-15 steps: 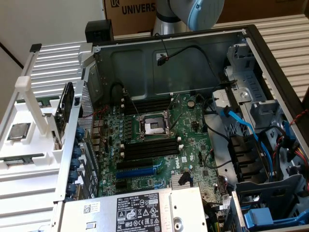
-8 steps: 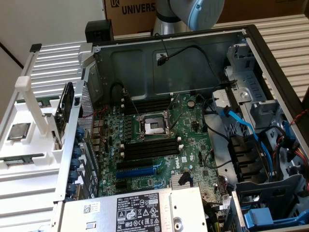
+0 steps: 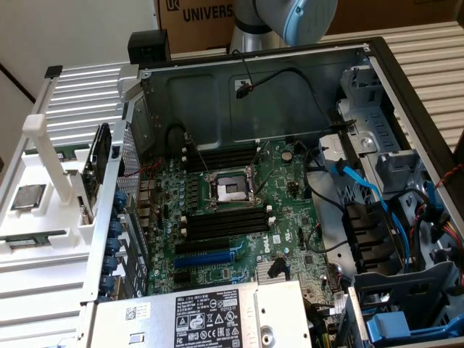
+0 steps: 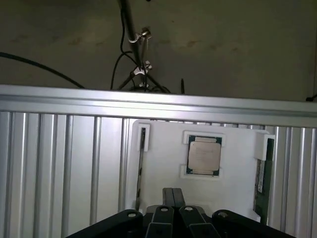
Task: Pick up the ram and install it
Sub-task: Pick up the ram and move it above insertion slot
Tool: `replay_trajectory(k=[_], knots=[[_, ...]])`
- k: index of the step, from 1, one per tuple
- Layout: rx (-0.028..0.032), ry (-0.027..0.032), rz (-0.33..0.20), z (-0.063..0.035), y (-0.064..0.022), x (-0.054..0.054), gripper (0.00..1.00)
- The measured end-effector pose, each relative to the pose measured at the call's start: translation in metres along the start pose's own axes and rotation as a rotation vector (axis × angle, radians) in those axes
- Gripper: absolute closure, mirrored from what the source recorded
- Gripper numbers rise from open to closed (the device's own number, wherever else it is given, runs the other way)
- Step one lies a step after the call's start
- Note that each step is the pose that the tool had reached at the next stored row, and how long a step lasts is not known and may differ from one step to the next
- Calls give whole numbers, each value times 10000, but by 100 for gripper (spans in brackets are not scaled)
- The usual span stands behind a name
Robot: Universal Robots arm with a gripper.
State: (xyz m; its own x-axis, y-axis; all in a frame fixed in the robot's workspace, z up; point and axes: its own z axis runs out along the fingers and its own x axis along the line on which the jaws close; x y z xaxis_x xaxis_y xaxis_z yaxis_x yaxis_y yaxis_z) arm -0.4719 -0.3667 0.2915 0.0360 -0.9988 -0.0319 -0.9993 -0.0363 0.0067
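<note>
Closest to the wrist camera you see the gripper [image 4: 173, 194], its two black fingers pressed together with nothing between them. It hangs above a white holder [image 4: 163, 173] that lies on the ribbed aluminium surface [image 4: 59, 168]. In the middle of this holder you find the square silver processor chip [image 4: 203, 155], seated in its own raised frame. The ram [image 4: 268, 171] lies in the holder at one side of the chip, near it but not touching. It is a long, narrow green stick, well apart from the gripper. At the other side of the chip the holder has a narrow dark groove [image 4: 142, 148]; what is in it you cannot tell. Beyond the edge of the surface, black cables [image 4: 130, 59] show against the grey floor. In the exterior view the holder is at the exterior view's left, just beside the open computer case [image 3: 203, 94]. Inside the case the green motherboard [image 3: 290, 188] lies flat, with long black memory slots [image 3: 225, 221] on both sides of the processor socket [image 3: 227, 190]. A metal power supply [image 3: 210, 319] with a white label sits at the near edge of the case. The arm [image 3: 290, 18] rises at the top, in front of a cardboard box [image 3: 196, 14].
</note>
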Motion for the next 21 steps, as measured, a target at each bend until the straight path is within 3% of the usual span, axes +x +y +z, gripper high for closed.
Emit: replay_trajectory(k=[12,21], knots=[[-1,0,0,306,-49,124,90],[-2,1,1,468,-55,197,90]])
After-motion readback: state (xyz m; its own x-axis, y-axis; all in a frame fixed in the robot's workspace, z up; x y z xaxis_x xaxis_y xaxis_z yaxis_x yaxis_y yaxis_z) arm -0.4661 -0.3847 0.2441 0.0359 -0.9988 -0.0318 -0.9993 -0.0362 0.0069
